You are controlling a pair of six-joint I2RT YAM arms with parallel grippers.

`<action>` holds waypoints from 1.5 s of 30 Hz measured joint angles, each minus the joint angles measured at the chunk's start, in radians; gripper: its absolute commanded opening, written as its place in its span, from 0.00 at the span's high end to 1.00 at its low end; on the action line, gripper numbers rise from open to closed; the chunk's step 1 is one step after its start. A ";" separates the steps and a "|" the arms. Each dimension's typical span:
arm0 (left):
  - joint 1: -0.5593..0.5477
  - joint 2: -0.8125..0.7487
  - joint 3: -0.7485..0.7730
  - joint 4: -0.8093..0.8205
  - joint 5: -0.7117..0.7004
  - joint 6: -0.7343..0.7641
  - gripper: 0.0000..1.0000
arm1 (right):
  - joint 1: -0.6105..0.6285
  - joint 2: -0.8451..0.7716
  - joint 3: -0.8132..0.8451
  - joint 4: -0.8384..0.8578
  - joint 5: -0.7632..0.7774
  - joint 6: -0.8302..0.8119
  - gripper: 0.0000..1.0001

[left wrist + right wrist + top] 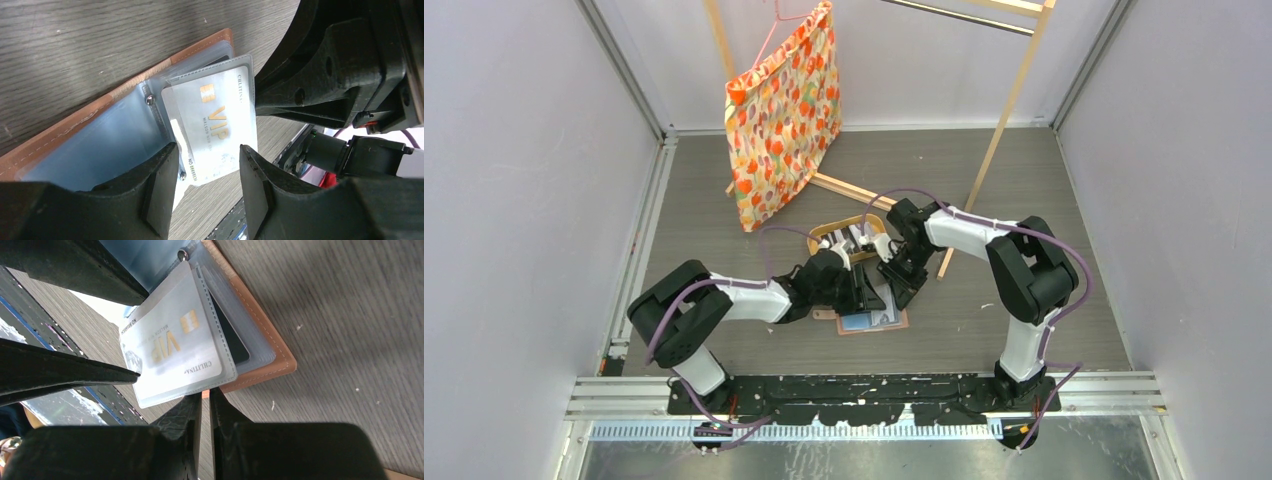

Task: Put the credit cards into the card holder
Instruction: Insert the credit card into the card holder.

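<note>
One white VIP credit card (215, 120) lies partly sleeved in the open card holder (270, 360), long axis running from my left gripper (207, 150), whose parted jaws flank its free end, whether clamped I cannot tell, toward my right gripper (205, 400), nipped on the holder's sleeve edge; grey table (340, 315) beneath, little room between arms.

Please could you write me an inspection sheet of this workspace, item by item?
Surface: grey wood-grain table.
Job's things: card holder lies open; white VIP card partly in its clear sleeve; other cards seem to lie in the wooden tray.
Clutter: nothing seen.
Grippers: left gripper open, fingers either side of the VIP card; right gripper shut on the clear sleeve's edge, it seems.
Cables: purple cables along both arms.
Surroundings: floral bag hanging on wooden rack; pale walls.
</note>
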 measured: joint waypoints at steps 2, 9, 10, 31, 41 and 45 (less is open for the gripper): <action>0.000 0.011 0.000 0.019 0.005 -0.010 0.52 | -0.006 0.000 0.000 -0.003 0.000 0.000 0.84; 0.002 0.029 -0.029 0.112 0.021 -0.040 0.52 | -0.018 0.000 0.000 -0.013 0.000 0.000 0.84; 0.002 0.029 -0.034 0.122 0.023 -0.042 0.52 | -0.019 0.000 0.000 -0.013 0.000 0.000 0.83; 0.006 0.105 -0.094 0.404 0.060 -0.130 0.53 | -0.041 0.000 0.004 -0.042 -0.015 0.003 0.81; 0.008 0.101 -0.114 0.449 0.058 -0.145 0.54 | -0.044 0.000 0.004 -0.044 -0.017 0.003 0.80; 0.008 0.077 -0.129 0.466 0.051 -0.145 0.55 | -0.044 0.000 0.004 -0.040 -0.025 0.003 0.80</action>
